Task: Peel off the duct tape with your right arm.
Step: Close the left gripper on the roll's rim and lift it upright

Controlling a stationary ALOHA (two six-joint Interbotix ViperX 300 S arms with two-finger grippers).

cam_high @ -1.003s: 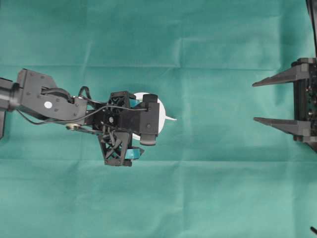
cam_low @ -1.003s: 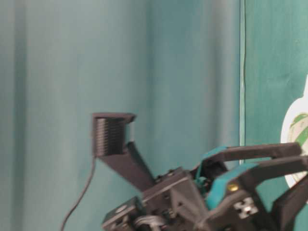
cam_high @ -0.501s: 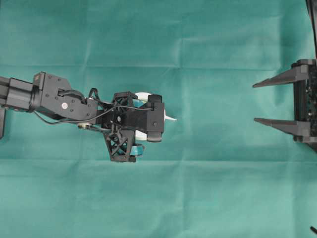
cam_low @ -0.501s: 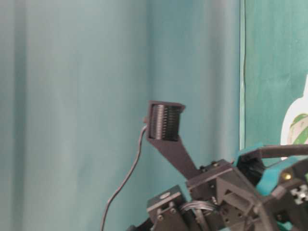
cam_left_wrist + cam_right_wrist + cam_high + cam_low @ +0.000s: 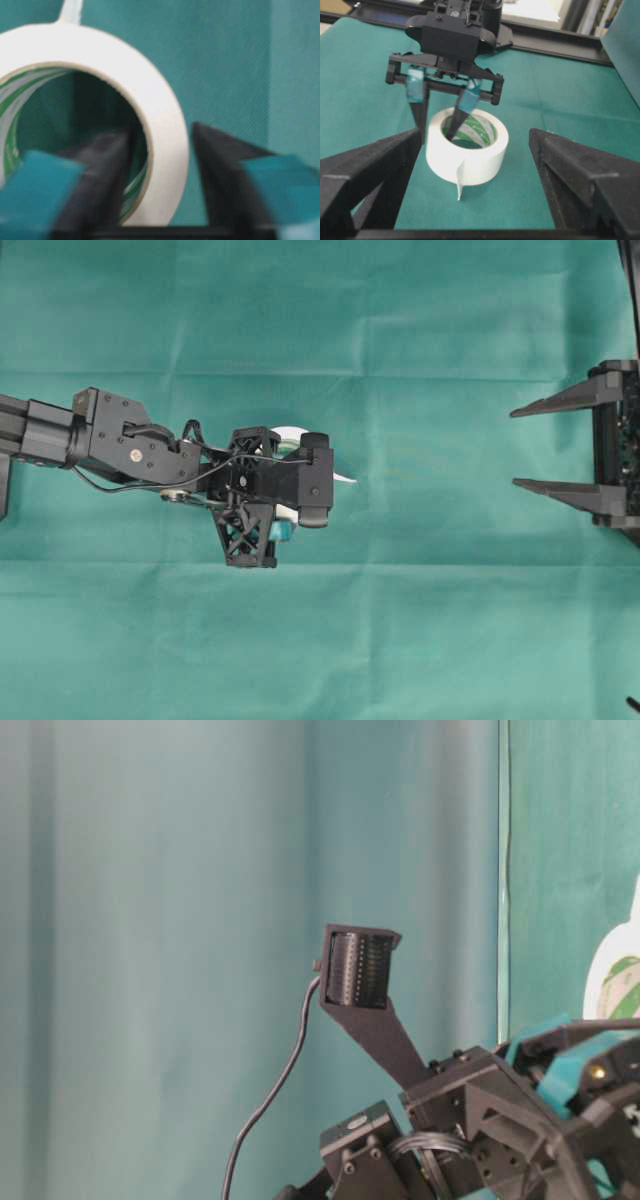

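The duct tape (image 5: 467, 146) lay flat on the green cloth of the desk (image 5: 560, 105), with its hole facing up and the green printed core visible inside. A loose white strip end (image 5: 460, 182) hung from the wall of the roll on the side facing the right wrist camera.

The left gripper (image 5: 440, 117) stood over the roll and pointed down. Its 2 fingers straddled the wall of the ring: 1 finger (image 5: 461, 112) reached into the hole and the other finger (image 5: 420, 112) came down outside the roll. In the left wrist view the white wall stood between the 2 dark fingers (image 5: 107, 170), which were blurred and cut off at the bottom edge. The jaws were narrow there, but I cannot tell if they already pressed on the tape.

In the overhead view the left gripper (image 5: 268, 502) and its camera covered almost all of the roll; only an arc at the top, a white piece below and the small strip tip (image 5: 345, 479) appeared. The table-level view showed the left gripper with its camera, cut off by the frame, and part of the roll at the right edge.

The right gripper (image 5: 535, 445) stayed at the right edge of the overhead view, well apart from the tape, with its 2 pointed fingers spread wide and nothing between them. Its body was cut off by the frame.
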